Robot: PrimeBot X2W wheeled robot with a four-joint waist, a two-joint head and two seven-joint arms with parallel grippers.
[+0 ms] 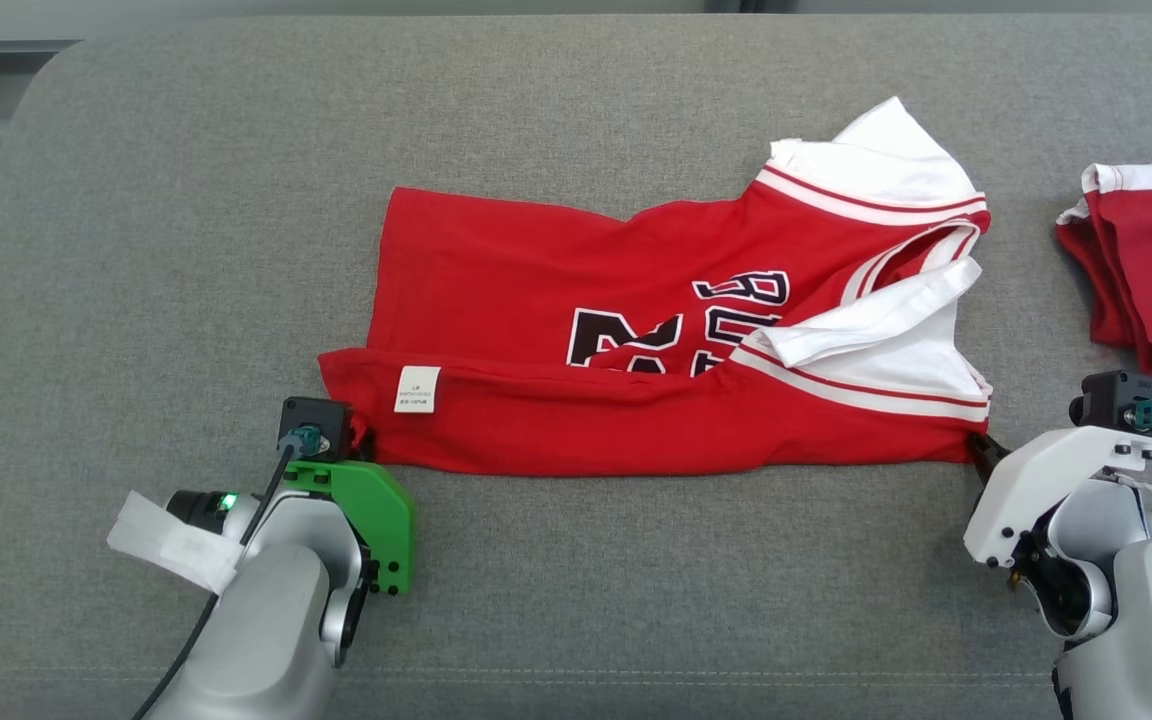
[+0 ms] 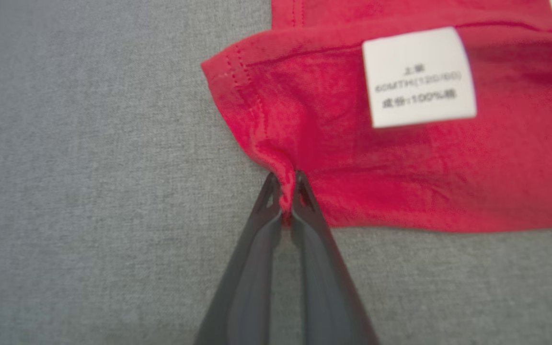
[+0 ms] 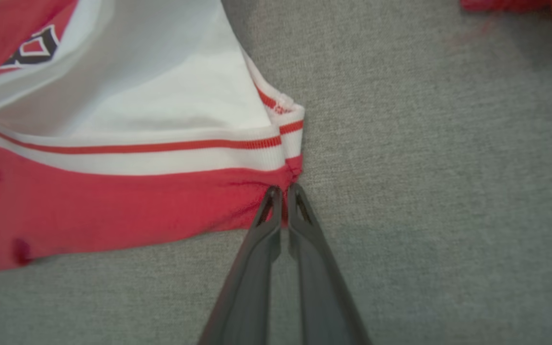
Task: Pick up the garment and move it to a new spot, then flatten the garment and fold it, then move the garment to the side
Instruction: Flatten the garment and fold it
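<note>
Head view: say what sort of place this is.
Probably a garment-folding test bench: a grey fabric-covered surface, one red and white jersey spread on it, and a second red garment lying at its right edge.

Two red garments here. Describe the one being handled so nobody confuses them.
On the grey cushion, look to the middle: the red jersey spread wide, with black lettering. Unlike the other red garment at the right edge, it shows a white label.

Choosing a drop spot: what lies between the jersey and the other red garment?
Between jersey and red garment, bare grey cushion, in the head view.
</note>
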